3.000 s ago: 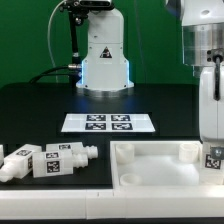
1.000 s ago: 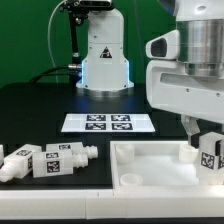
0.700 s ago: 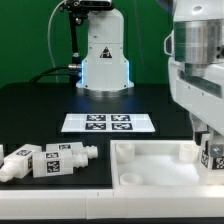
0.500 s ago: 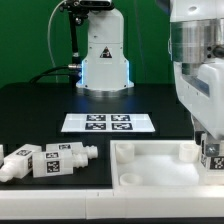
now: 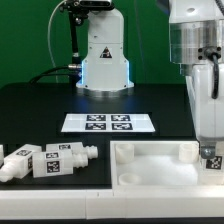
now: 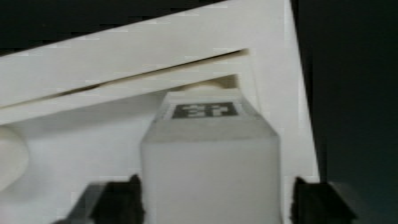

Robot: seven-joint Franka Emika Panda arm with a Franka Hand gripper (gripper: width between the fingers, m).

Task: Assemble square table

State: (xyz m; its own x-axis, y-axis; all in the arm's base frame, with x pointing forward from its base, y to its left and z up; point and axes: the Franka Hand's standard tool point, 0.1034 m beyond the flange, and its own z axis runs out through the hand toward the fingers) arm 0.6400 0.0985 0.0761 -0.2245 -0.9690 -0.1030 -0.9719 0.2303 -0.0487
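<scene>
Exterior view: the square table slab [image 5: 160, 168] lies at 4 o'clock from the marker board [image 5: 108, 122]. One leg [image 5: 211, 157] stands upright at the slab's 3 o'clock edge, against the raised rim. The gripper [image 5: 208, 140] straddles this leg, its fingers [image 6: 116, 203] apart with a thin gap on each side. Three loose legs [image 5: 62, 160] lie at 8 o'clock from the marker board. Open black tabletop [image 5: 40, 110] separates them from the slab.

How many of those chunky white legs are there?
4. Three legs lie at the exterior view's left, the outer leg and two inner legs; the fourth leg stands at the tabletop's right corner.
</scene>
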